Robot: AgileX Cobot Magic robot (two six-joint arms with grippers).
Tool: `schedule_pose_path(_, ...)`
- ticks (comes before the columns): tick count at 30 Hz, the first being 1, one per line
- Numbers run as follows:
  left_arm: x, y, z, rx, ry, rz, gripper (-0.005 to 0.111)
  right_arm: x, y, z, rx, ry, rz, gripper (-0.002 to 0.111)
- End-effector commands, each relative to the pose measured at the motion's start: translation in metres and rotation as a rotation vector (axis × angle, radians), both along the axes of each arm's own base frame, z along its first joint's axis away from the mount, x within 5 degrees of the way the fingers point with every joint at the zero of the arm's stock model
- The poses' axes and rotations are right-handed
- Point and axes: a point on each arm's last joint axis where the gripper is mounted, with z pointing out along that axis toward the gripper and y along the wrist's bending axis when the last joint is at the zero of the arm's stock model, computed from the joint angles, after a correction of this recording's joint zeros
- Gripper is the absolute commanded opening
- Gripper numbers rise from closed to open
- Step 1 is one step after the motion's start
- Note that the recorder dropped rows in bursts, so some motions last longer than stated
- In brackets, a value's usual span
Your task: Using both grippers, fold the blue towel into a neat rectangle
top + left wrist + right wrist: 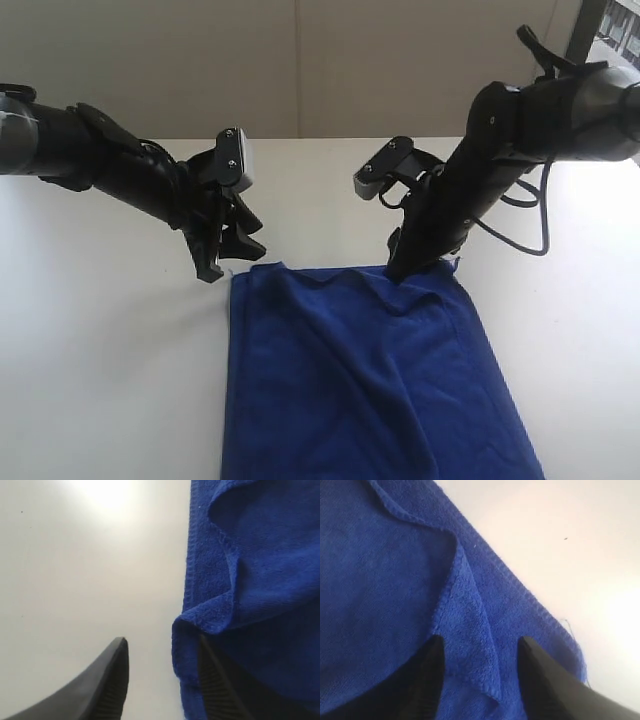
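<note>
The blue towel [360, 380] lies on the white table [110, 370], folded over, its far edge rumpled and its near part running out of the exterior view. My left gripper [226, 258] hovers at the towel's far left corner. In the left wrist view the left gripper [162, 642] is open; one finger [210, 680] rests over the towel's hemmed corner [200, 615] and the other is over bare table. My right gripper [405, 268] sits at the far right corner. There the right gripper [481, 641] is open, and a loose flap of the towel [470, 610] lies between its fingers, unpinched.
A pale wall [300, 60] rises behind the table's far edge. A dark frame [590, 30] stands at the upper right. Black cable [530, 225] loops down from the right arm. White tabletop shows on both sides of the towel.
</note>
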Motion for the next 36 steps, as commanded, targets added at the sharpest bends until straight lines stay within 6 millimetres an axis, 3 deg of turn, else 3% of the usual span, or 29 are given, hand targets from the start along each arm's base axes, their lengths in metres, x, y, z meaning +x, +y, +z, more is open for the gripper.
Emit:
schedule_pose_path(1,0.000,-0.003,0.006,-0.044,0.015,0.011,0.049,0.003,-0.001,-0.003,-0.019,-0.027,0.042,0.049)
schedule_pose_path(9,-0.023,-0.010,0.008,-0.124,0.239,-0.122,0.047,0.003,0.009,-0.043,-0.046,0.075,0.096,0.049)
schedule_pose_path(15,-0.031,-0.008,0.007,-0.099,0.340,-0.148,0.022,0.001,0.026,-0.057,-0.072,0.073,0.151,0.049)
schedule_pose_path(20,-0.032,-0.005,0.003,-0.053,0.386,-0.116,0.000,0.005,0.021,-0.056,-0.134,0.031,0.132,0.045)
schedule_pose_path(30,-0.046,-0.014,-0.022,-0.026,0.467,-0.135,0.000,0.010,0.011,-0.049,-0.225,-0.020,0.041,0.045)
schedule_pose_path(36,-0.052,-0.033,-0.014,-0.109,0.487,-0.156,0.000,0.009,0.011,-0.027,-0.208,-0.071,0.032,0.045)
